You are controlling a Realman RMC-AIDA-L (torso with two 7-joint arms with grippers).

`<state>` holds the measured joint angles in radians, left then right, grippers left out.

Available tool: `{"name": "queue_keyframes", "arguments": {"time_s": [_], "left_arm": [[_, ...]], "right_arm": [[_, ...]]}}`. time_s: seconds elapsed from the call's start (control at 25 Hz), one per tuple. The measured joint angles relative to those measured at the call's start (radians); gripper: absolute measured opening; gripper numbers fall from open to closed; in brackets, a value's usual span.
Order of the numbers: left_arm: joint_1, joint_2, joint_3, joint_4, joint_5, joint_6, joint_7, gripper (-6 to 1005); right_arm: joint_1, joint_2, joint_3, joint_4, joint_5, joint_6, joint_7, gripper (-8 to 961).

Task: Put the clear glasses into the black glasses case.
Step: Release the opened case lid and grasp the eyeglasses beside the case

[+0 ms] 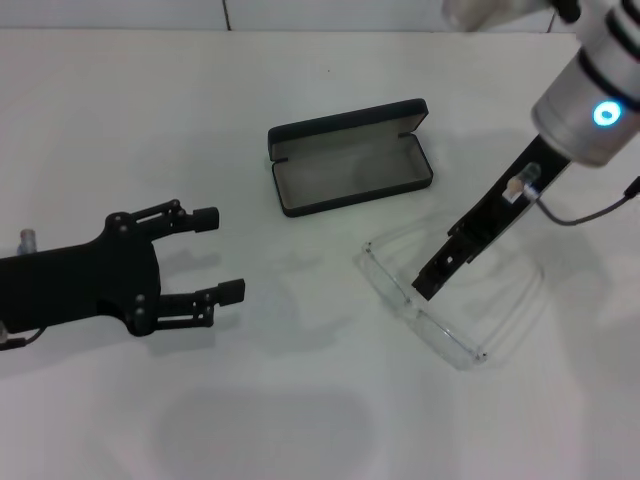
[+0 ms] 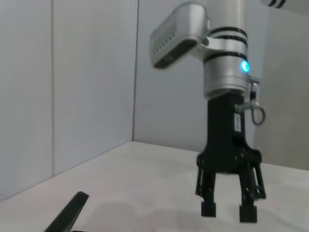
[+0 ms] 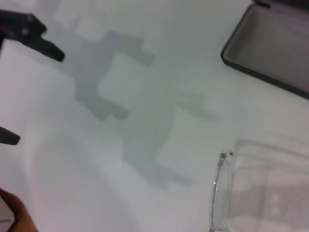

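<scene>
Reach step, I'd say; right gripper [image 1: 425,288], fingers apart, hangs over the glasses [image 1: 425,310] at 4 o'clock from the open case [image 1: 350,160]; next it needs to close on the frame; left gripper [image 1: 220,255] idles open.

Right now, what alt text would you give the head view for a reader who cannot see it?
The right claw hangs open directly over the clear glasses, which lie on the white table with arms unfolded. Behind them the black glasses case lies open, its grey lining empty. The left claw waits open at the table's left.
</scene>
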<state>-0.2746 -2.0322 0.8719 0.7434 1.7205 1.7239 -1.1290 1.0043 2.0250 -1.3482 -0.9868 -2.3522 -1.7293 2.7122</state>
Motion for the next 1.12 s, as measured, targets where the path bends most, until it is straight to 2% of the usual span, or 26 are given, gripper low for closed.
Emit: {"name": "queue_keyframes", "arguments": {"time_s": [0.12,0.36,0.64,0.92,1.12], "left_arm": [[-0.001,-0.003,-0.002,0.0,0.001,-0.009,0.009,863],[-0.017,-0.003,-0.002,0.001,-0.002,-0.017,0.01,863],[-0.017,-0.004,-0.004,-0.003,-0.005,-0.041,0.025,864],[-0.017,-0.005,-0.004,-0.002,-0.006,-0.047,0.026,864],[-0.018,-0.006,-0.005,-0.002,-0.008,-0.049,0.027,864]], "right_arm": [[0.003,0.002,-0.051,0.037,0.002,0.056,0.007,768],[0.011,0.003,-0.102,0.052,0.003,0.086,0.033,755],[0.077,0.003,-0.218,0.139,0.03,0.173,0.076,740],[0.084,0.003,-0.29,0.149,0.094,0.224,0.077,725],[0.089,0.003,-0.302,0.169,0.103,0.238,0.08,714]]}}
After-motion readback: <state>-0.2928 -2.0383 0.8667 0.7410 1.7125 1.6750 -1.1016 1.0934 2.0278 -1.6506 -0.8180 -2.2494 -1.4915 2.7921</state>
